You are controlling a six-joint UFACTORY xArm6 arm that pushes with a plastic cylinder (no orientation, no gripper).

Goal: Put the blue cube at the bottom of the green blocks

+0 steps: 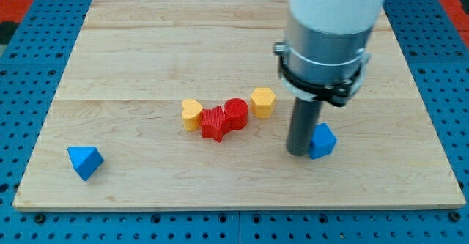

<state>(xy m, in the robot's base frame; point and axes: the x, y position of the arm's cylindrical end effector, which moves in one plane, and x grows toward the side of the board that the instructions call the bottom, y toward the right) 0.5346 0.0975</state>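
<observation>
The blue cube (323, 141) lies on the wooden board (146, 61) at the view's right of centre. My tip (299, 153) stands right against the cube's left side, touching it. No green blocks show in this view; the arm's wide body (330, 31) covers part of the board at the view's top right. A blue triangular block (84, 161) lies near the board's bottom left corner.
A yellow heart-shaped block (192, 114), a red star-shaped block (214, 124), a red cylinder (236, 113) and a yellow hexagonal block (263, 101) form a close row in the board's middle, left of my tip. The board rests on a blue pegboard (29, 46).
</observation>
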